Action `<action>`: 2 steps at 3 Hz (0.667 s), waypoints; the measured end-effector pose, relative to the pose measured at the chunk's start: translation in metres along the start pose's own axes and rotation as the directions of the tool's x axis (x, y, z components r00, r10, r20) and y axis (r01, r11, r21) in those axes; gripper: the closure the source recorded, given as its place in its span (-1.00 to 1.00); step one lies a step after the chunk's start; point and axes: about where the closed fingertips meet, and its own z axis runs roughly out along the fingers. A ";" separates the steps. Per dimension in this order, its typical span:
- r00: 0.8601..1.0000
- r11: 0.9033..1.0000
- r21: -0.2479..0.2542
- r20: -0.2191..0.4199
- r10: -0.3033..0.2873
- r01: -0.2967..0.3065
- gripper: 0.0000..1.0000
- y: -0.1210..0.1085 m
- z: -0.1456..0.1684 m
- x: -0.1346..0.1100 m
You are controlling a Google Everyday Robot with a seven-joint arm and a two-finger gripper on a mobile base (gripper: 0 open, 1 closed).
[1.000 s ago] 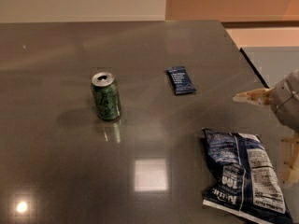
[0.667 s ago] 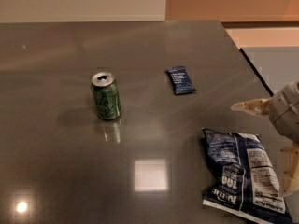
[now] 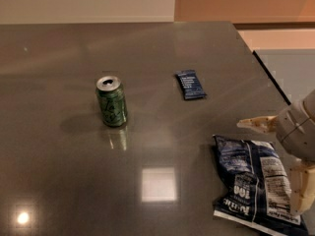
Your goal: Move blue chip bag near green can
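Observation:
The blue chip bag lies flat on the dark table at the lower right, its white nutrition panel facing up. The green can stands upright left of centre, well apart from the bag. My gripper reaches in from the right edge, just over the bag's right side. It is open: one pale finger points left above the bag's top edge, and the other hangs down by the bag's right edge. It holds nothing.
A small flat dark blue packet lies on the table between the can and the far right edge. The table's right edge runs diagonally behind my gripper. Ceiling lights glare on the tabletop at the lower centre and lower left.
My gripper has moved down in the view, closer to the chip bag. The bag, the can and the small packet have not moved.

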 end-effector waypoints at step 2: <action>1.000 0.999 -0.031 -0.021 -0.020 0.019 -0.70 0.008 0.010 -0.004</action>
